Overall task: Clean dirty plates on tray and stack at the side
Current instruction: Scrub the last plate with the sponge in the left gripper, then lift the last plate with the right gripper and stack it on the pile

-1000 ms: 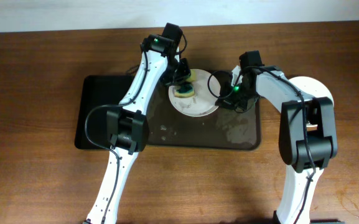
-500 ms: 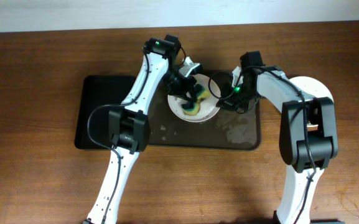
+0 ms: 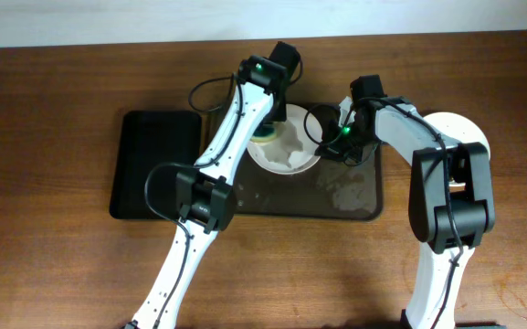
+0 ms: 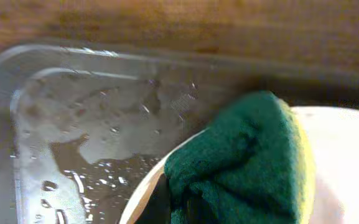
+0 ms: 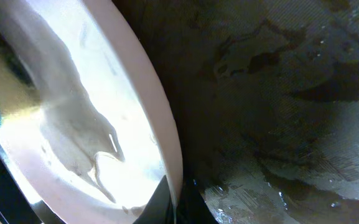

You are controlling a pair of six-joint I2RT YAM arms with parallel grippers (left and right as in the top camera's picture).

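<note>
One white plate (image 3: 290, 153) sits tilted over the far left part of the dark brownish-grey tray (image 3: 345, 196). My right gripper (image 3: 323, 143) is shut on its right rim; the right wrist view shows the rim (image 5: 170, 168) pinched between the jaws. My left gripper (image 3: 268, 130) is shut on a green and yellow sponge (image 4: 241, 162), which is pressed on the plate's far left edge (image 4: 347, 162). Wet smears cover the plate's face (image 5: 86, 130). A white plate (image 3: 459, 128) lies on the table at the right, partly under my right arm.
A narrower black tray (image 3: 153, 164) lies against the left side of the brownish tray. The brownish tray's floor is wet with drops and puddles (image 4: 73, 143) (image 5: 303, 174). Bare wooden table lies all around.
My left gripper has carried the sponge from the plate's middle to its far left rim, and the left arm has swung right. The right gripper still holds the plate's rim.
</note>
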